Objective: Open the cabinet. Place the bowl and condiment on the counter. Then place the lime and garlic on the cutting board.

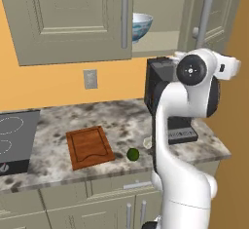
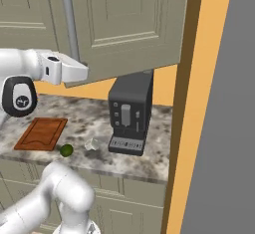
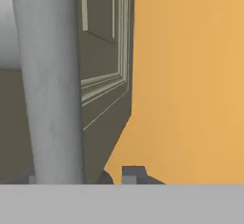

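My fingers (image 3: 81,176) straddle the silver bar handle (image 3: 50,80) of the cabinet (image 1: 73,18) door, spread either side of it; whether they press it, I cannot tell. The bowl (image 1: 141,26) sits inside; the lime (image 1: 133,154) lies on the bench (image 1: 121,121) beside the cutting board (image 1: 89,146).

arm: my white arm (image 1: 180,174) rises from the base, bends at a raised elbow, forearm reaching up and forward
wrist: my wrist (image 2: 62,68) sits high, roughly level, pointing at the right door's bar handle (image 2: 71,26)
gripper: my gripper (image 3: 81,176) is right at the handle; the bar runs up between my dark fingertips (image 3: 133,173)
jaws: partly apart, one tip either side of the bar; can't tell if they press it
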{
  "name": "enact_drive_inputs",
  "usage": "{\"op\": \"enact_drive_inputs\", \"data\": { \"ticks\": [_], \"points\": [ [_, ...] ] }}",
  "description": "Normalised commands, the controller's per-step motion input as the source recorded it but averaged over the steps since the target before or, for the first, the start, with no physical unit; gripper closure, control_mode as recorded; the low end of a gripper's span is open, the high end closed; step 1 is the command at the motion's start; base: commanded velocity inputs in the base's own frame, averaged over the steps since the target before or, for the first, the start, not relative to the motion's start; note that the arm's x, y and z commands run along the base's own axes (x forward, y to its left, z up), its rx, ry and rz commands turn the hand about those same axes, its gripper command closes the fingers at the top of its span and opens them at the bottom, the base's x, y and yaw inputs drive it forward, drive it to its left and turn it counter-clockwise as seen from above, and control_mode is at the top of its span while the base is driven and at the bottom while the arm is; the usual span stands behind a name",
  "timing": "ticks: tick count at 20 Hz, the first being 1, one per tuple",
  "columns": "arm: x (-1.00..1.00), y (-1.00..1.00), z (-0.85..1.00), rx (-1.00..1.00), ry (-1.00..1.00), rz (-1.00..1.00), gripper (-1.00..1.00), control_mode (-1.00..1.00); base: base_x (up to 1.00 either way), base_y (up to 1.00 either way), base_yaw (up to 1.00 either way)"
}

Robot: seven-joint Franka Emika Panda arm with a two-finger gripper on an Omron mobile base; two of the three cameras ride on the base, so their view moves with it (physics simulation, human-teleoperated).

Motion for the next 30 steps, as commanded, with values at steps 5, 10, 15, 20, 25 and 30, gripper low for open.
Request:
{"op": "enact_drive_inputs", "data": {
  "ticks": [5,10,15,20,25,30],
  "points": [
    [-0.68,-0.99,0.29,0.20,0.01,-0.07,1.00,-1.00,0.00,0.00,0.00],
    [-0.50,-0.39,0.36,0.08,0.03,-0.13,1.00,-1.00,0.00,0.00,0.00],
    [-0.50,0.16,0.39,-0.02,0.01,-0.14,-1.00,-1.00,0.00,0.00,0.00],
    [-0.99,0.10,0.77,0.01,0.02,-0.07,-1.00,-1.00,0.00,0.00,0.00],
    [-1.00,0.49,0.36,0.01,0.17,0.00,-1.00,-1.00,0.00,0.00,0.00],
    [-1.00,0.94,0.01,-0.02,0.23,0.28,-1.00,-1.00,0.00,0.00,0.00]
  ]
}}
